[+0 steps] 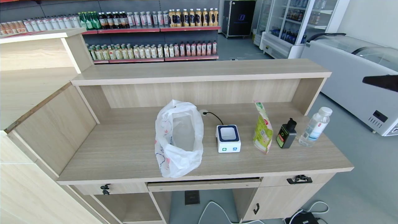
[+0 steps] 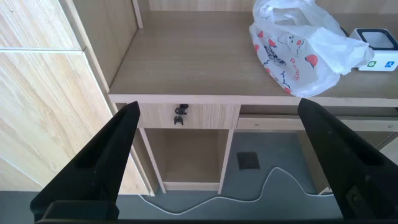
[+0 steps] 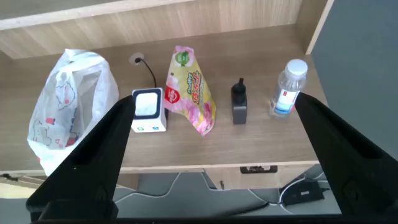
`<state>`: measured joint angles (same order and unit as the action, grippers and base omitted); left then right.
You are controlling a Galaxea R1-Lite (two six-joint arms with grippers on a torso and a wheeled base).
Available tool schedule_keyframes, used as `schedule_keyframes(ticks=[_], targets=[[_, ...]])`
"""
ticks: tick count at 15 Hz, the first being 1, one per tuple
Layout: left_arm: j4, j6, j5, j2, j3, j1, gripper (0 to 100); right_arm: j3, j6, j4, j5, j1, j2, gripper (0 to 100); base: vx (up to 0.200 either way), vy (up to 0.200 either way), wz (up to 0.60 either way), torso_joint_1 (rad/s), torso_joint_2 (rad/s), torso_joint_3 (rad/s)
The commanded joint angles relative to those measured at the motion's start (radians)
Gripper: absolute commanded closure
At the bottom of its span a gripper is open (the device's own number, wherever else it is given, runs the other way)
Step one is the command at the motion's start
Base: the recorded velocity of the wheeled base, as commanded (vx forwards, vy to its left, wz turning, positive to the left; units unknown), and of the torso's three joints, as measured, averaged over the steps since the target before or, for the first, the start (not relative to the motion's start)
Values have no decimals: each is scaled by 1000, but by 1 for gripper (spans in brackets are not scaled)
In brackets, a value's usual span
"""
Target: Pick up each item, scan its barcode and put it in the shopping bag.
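Observation:
A white plastic shopping bag (image 1: pixel 178 138) with red and blue print stands open on the wooden counter (image 1: pixel 124 146). To its right sits the white barcode scanner (image 1: pixel 228 138) with a dark window on top. Further right stand a green and pink snack pouch (image 1: pixel 262 129), a small black bottle (image 1: pixel 286 134) and a clear water bottle (image 1: pixel 314 127). My right gripper (image 3: pixel 216 102) is open, hanging in front of and above the counter, facing the pouch (image 3: pixel 189 87). My left gripper (image 2: pixel 219 106) is open, low before the counter's front left, below the bag (image 2: pixel 298 50).
A raised shelf (image 1: pixel 199 70) runs along the back of the counter, with a taller wooden side unit (image 1: pixel 34 68) on the left. Drawers with black handles (image 1: pixel 299 179) sit under the counter's front edge. A cable (image 1: pixel 214 116) leads back from the scanner.

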<state>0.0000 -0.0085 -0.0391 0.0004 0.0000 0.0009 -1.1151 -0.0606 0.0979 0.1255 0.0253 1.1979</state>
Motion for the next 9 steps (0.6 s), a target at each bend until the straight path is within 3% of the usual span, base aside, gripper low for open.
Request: schedule_keyframes(ticks=[1,3,9], targets=[[0,-1,-1,0,0,1,0,-480,-13,226,36,-2,445,0,0,0,0,0,0,0],[0,-1,-1,0,0,1,0,-563,-13,289,39,-16,523,0,0,0,0,0,0,0],[0,-1,-1,0,0,1,0,-506,-24,336,45,-25,623,0,0,0,0,0,0,0]])
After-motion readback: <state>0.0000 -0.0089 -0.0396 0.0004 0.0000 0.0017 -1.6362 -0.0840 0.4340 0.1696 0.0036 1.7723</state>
